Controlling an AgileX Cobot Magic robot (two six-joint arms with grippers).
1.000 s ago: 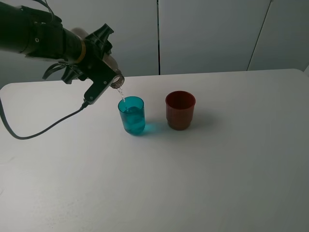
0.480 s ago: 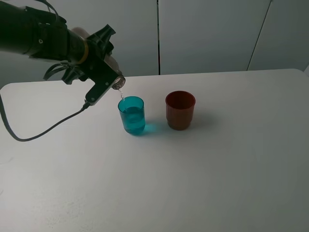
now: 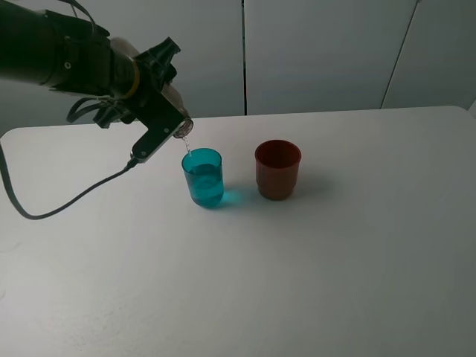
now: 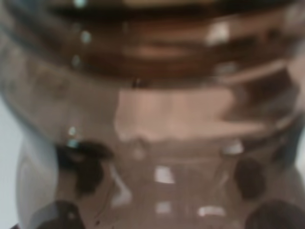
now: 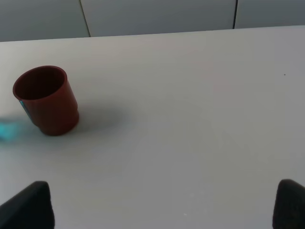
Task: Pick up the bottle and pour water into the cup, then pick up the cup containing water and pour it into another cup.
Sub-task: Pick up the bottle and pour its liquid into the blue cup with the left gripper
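The left hand (image 3: 152, 113) is clamped on the tilted bottle (image 3: 178, 123), its mouth just above the teal cup (image 3: 203, 177), left of frame centre. The pour needs a shallow, steady tilt, ending before the cup brims.

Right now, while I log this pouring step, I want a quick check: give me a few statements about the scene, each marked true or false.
1. The bottle is tilted, its mouth above the teal cup. True.
2. The red cup lies on its side. False: it stands upright, to the right of the teal cup in the exterior high view.
3. The left gripper is open and empty. False: it is shut on the bottle.
4. The teal cup has liquid in it. True.
5. The right gripper is open and holds nothing. True.
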